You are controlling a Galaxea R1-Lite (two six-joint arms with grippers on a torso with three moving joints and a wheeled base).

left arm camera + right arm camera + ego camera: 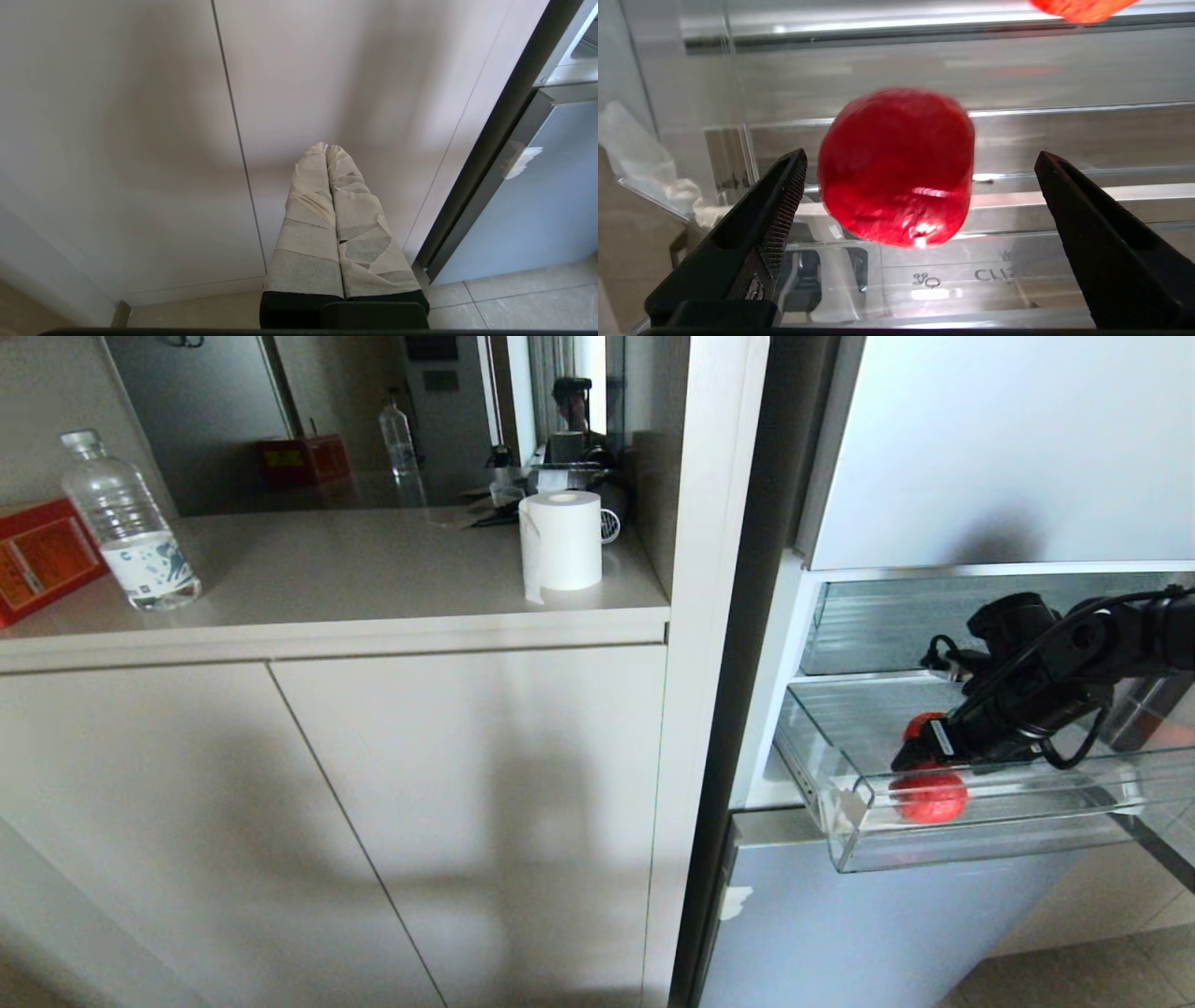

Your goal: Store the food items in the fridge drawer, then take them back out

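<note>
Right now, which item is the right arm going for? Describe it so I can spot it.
In the open fridge, look in the pulled-out clear drawer. The red round fruit lies near its front wall, beside the taped corner, between the right gripper's open jaws; another red thing lies further back.

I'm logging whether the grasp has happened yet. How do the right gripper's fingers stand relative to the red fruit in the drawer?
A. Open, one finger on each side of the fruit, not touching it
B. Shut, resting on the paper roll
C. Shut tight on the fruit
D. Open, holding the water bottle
A: in the right wrist view the right gripper stands wide open, with a gap between each finger and the red fruit in the clear drawer.
</note>
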